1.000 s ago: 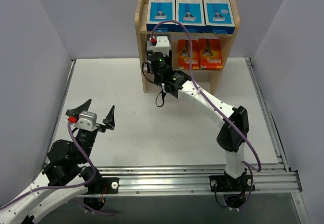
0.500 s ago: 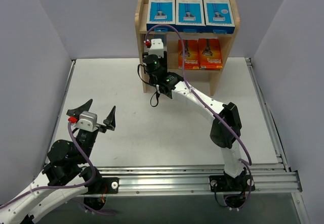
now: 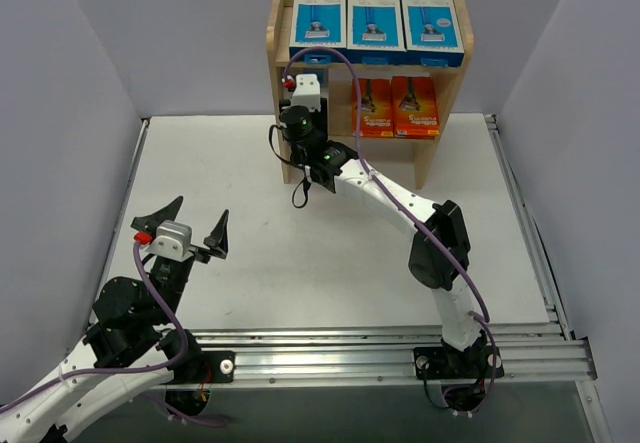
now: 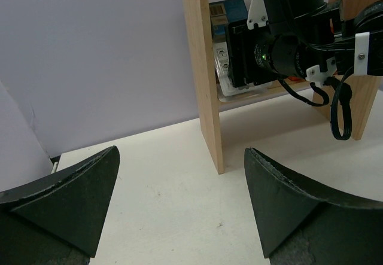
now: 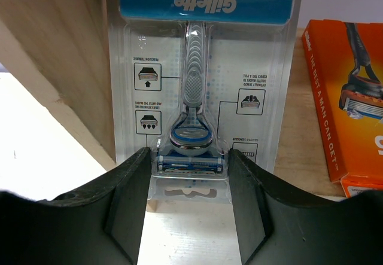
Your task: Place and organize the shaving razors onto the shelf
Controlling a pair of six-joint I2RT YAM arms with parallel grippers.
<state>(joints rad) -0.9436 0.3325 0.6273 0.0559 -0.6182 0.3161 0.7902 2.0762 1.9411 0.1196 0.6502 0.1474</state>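
Pale lavender walls (image 3: 100, 43) close in on three sides of a white table (image 3: 250, 263), at the top centre of the overhead frame, where a small three-tier shelf of light unfinished wood (image 3: 274, 53) stands against the back wall. Three blue-and-white razor boxes (image 3: 373, 23) stand in a row on its railed top tier, and two orange razor boxes (image 3: 414, 106) sit side by side at the right of the middle tier.

The right arm reaches into the left bay of that middle tier. Its end effector (image 5: 190, 157) is half closed and pinches a clear blister card with a blue label (image 5: 197, 67), one black finger on each side of the moulded bubble over the razor head at the bottom of the frame. The card faces the wrist camera, just beside the shelf's wooden side panel at the left of the frame, with an orange box near it at the right. Whether its far edge already rests on the shelf board cannot be told.

The left end effector (image 3: 198, 213) hovers over the table at the lower left of the overhead frame, its fingers spread wide and holding nothing.

The card looks light and thin, its glossy plastic probably slick and inclined to bow if squeezed across the flat. The raised bubble seems the soundest place to hold it, being thicker and stiffer than the surrounding sheet. Stood on edge, so slim a pack would likely tip unless leaned against the side panel or a neighbouring box.
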